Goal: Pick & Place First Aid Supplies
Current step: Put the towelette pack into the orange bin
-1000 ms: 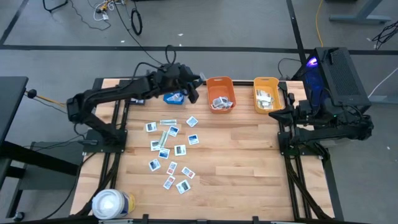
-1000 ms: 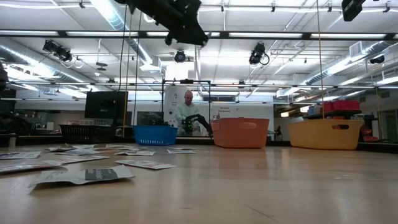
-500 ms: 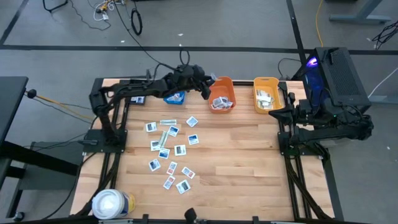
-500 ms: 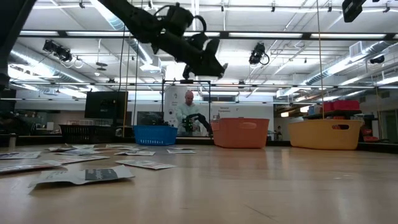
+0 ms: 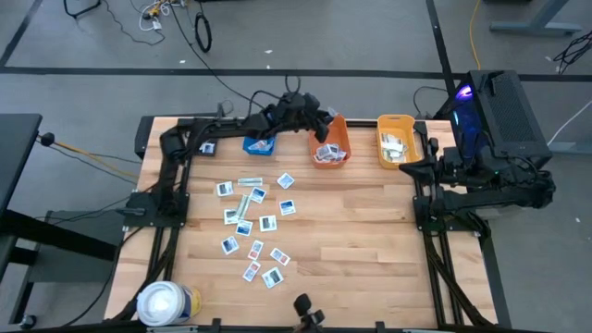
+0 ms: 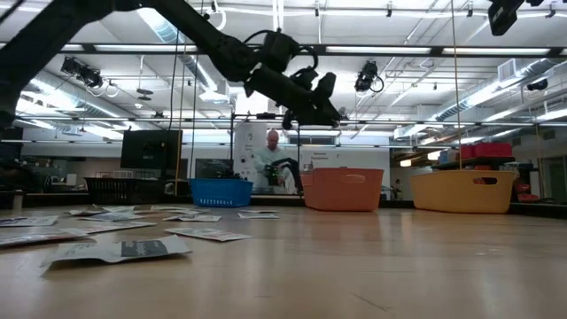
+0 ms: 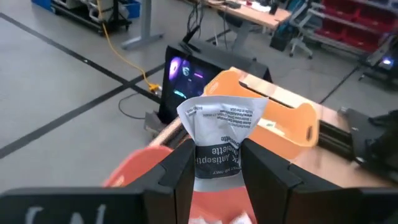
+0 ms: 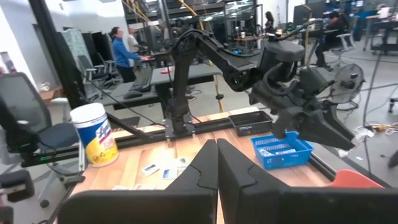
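Left arm stretched long across table's far edge, left gripper point(image 5: 323, 123) raised high, fingers point(image 7: 180, 177) pinched on something. Right arm folded at right side, right gripper point(image 8: 217, 163) fingers together.

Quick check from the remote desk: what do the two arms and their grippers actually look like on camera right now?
Both arms are matte black, built from jointed tubular links. Thin black cables loop off the left arm near its wrist. The left gripper ends in two flat, blocky black fingers; the right gripper has the same dark angular fingers. No coloured markings show on either.
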